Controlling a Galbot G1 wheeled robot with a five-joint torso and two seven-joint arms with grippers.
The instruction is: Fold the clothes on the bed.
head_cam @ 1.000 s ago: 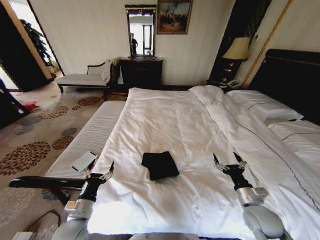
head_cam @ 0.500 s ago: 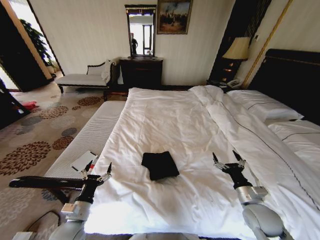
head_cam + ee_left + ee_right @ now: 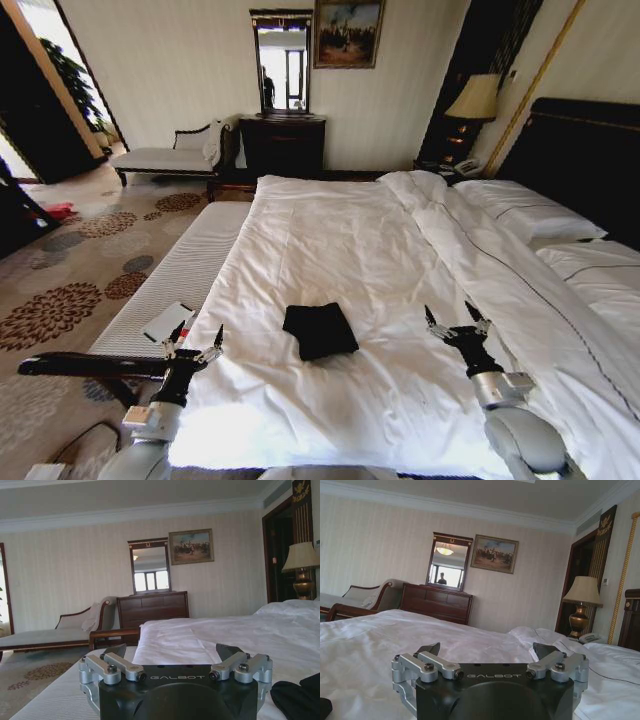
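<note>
Head view: folded black soft-fabric T-shirt (image 3: 320, 331) lies near the foot edge of the large white-duveted bed (image 3: 380, 250), unmoved. Left gripper (image 3: 192, 340), jaws wide, stays near the bed's left edge; right gripper (image 3: 456, 322), jaws wide, hovers right of the shirt. Wrist views: both jaws (image 3: 175, 655) (image 3: 487, 652) spread, empty.

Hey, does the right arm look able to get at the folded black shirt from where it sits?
Probably yes. The right tool hovers open over the bed, beside the black shirt, with only bare duvet between them.
</note>
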